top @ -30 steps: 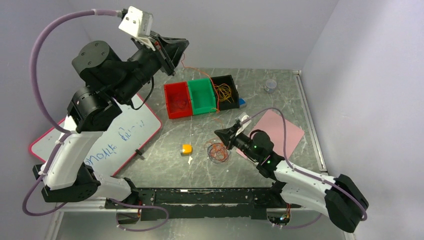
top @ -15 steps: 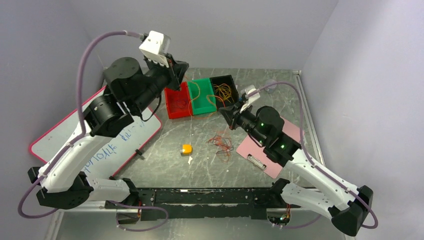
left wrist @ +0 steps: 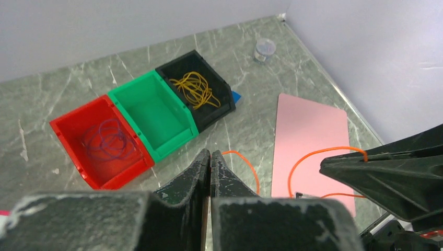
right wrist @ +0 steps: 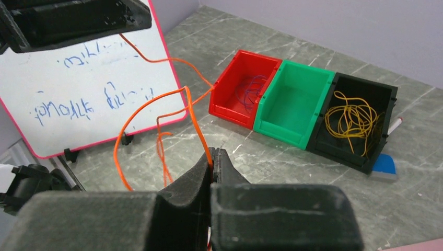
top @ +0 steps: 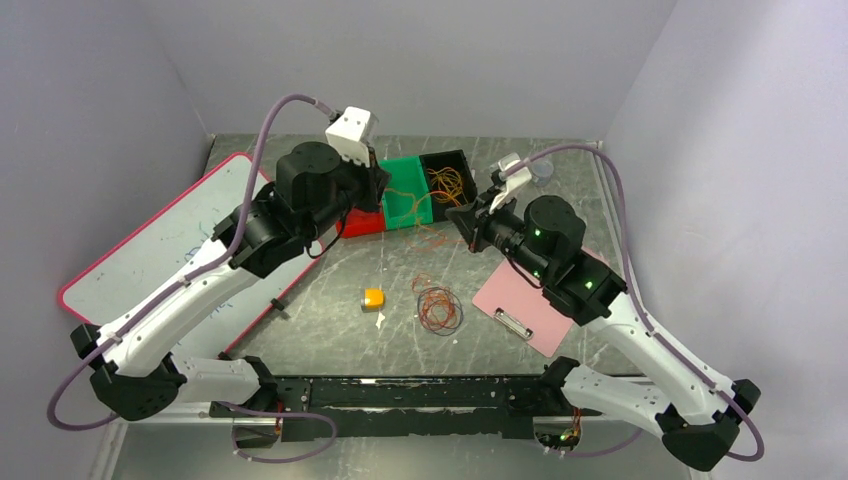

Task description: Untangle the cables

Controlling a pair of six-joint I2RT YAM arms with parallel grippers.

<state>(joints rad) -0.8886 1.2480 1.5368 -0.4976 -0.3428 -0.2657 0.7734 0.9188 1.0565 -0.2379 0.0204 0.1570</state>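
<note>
A thin orange cable [right wrist: 189, 104] hangs slack in loops between my two grippers above the table. My right gripper [right wrist: 213, 152] is shut on it, the wire pinched between the fingertips. My left gripper [left wrist: 210, 153] is shut too, and the same orange cable [left wrist: 249, 163] comes out beside its tips. In the top view the left gripper [top: 377, 192] hovers over the red bin and the right gripper [top: 459, 214] is close by, in front of the black bin. The remaining cables [top: 438, 308] lie as a small reddish coil on the table below.
Red bin [left wrist: 99, 141] holds a purple wire, green bin [left wrist: 151, 112] stands beside it, black bin [left wrist: 196, 89] holds yellow wires. A whiteboard [top: 170, 240] lies left, a pink sheet [top: 520, 295] right. A small yellow block [top: 374, 297] sits near the coil and a clear cup [top: 541, 170] at the back.
The right gripper rose from the coil and moved back toward the bins with the orange cable. The left arm swung right and down over the red bin. The coil settled on the table.
</note>
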